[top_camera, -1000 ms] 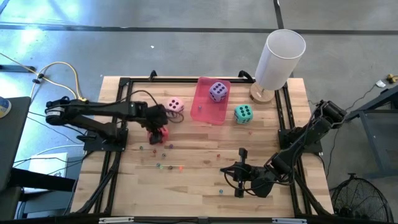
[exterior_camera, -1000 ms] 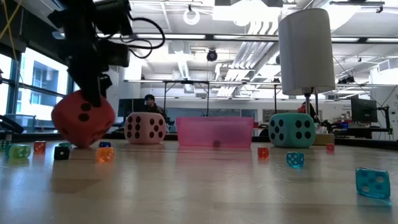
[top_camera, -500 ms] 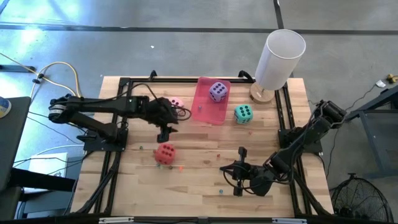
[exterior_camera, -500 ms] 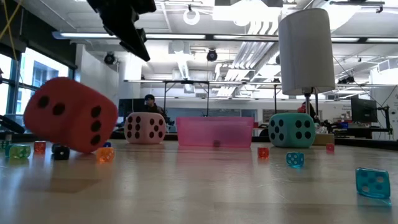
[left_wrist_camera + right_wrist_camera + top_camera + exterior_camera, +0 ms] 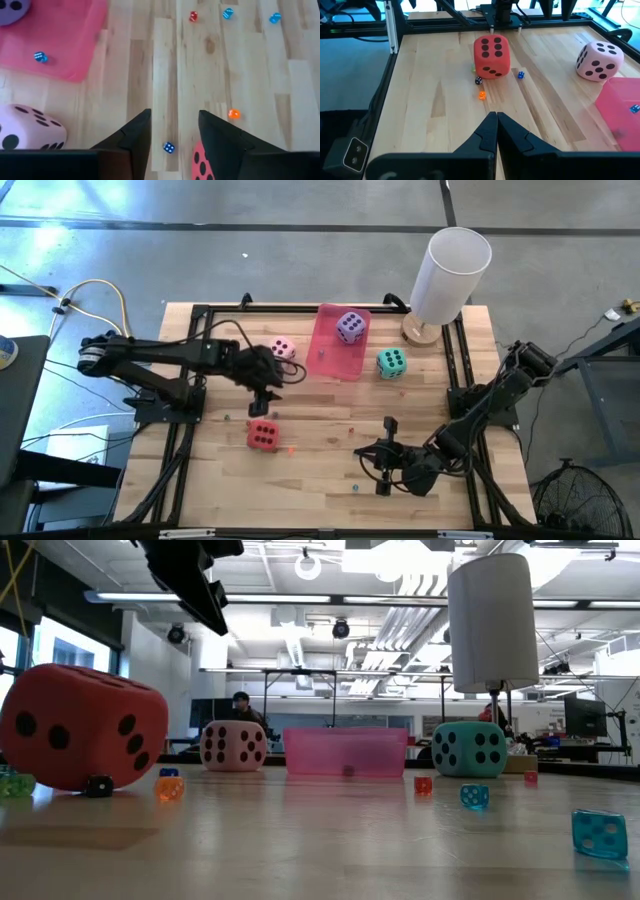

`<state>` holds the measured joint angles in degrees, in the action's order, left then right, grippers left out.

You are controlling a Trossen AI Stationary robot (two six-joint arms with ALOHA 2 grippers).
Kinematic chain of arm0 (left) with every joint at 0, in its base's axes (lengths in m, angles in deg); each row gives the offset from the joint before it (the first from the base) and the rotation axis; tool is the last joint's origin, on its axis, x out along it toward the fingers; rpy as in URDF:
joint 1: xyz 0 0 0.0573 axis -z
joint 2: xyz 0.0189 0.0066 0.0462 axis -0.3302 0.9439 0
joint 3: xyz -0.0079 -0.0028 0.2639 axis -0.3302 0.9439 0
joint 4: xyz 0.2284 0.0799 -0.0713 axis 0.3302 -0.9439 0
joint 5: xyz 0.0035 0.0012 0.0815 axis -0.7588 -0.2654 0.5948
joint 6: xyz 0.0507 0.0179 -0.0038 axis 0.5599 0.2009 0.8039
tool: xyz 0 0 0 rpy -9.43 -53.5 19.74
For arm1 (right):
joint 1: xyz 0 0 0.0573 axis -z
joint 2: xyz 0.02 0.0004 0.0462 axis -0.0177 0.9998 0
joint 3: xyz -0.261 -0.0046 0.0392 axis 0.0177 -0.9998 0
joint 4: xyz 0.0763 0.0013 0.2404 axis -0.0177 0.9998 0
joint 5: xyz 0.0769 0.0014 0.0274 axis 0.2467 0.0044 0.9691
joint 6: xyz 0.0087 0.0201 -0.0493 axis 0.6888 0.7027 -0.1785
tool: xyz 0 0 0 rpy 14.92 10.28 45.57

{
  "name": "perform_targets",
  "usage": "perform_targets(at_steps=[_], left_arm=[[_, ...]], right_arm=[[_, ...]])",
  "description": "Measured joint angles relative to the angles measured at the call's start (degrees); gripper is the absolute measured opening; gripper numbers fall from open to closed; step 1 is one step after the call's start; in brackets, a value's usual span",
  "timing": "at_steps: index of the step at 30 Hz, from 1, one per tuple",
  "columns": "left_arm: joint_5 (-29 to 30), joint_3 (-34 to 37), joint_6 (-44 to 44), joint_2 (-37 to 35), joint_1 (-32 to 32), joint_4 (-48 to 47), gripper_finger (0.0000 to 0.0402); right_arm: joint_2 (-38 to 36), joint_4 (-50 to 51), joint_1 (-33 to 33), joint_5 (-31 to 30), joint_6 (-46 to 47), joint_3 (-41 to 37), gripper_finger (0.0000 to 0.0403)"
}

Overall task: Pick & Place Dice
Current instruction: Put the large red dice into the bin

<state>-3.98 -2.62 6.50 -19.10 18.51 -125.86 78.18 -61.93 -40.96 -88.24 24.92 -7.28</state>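
The red die rests on one face on the wooden table, near the middle left, also in the low view and the right wrist view. My left gripper hangs above and just beyond it, open, nothing between its fingers. The pink die sits beside the pink tray. The purple die lies in the tray. The teal die stands right of the tray. My right gripper waits shut near the front, pointing left.
A white cylinder on a wooden foot stands at the far right corner. Tiny coloured dice lie scattered around the red die and the table's middle. Black frame rails run along the left and right sides.
My left gripper has let go of the red die and risen, moving a little toward the table's right. The die has dropped to the table, tumbled toward the near edge and now rests flat.
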Motion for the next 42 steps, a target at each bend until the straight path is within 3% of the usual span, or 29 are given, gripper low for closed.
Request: perform_targets(at_steps=[5,13,17,28,34,42], left_arm=[[0.0,0.0,-0.2,0.0,2.2,-0.5,0.0215],[2.2,-0.1,4.5,1.5,5.0,1.2,0.0356],[2.8,-0.1,2.2,4.2,5.1,3.0,0.0393],[1.5,-0.1,0.0,7.4,8.1,6.9,0.0399],[2.7,-0.1,4.5,5.3,11.8,-0.5,0.0399],[4.5,-0.1,0.5,5.4,21.6,-8.4,0.0399]], right_arm=[[0.0,0.0,0.0,0.0,0.1,0.0,0.0001],[0.0,0.1,0.0,0.0,0.1,0.0,0.0001],[0.0,0.5,0.0,0.0,0.4,0.0,0.0001],[0.0,0.6,0.0,0.0,0.5,0.0,0.0001],[0.0,0.7,0.0,0.0,0.5,0.0,0.0001],[0.0,0.8,0.0,-0.1,0.5,0.0,0.0001]])
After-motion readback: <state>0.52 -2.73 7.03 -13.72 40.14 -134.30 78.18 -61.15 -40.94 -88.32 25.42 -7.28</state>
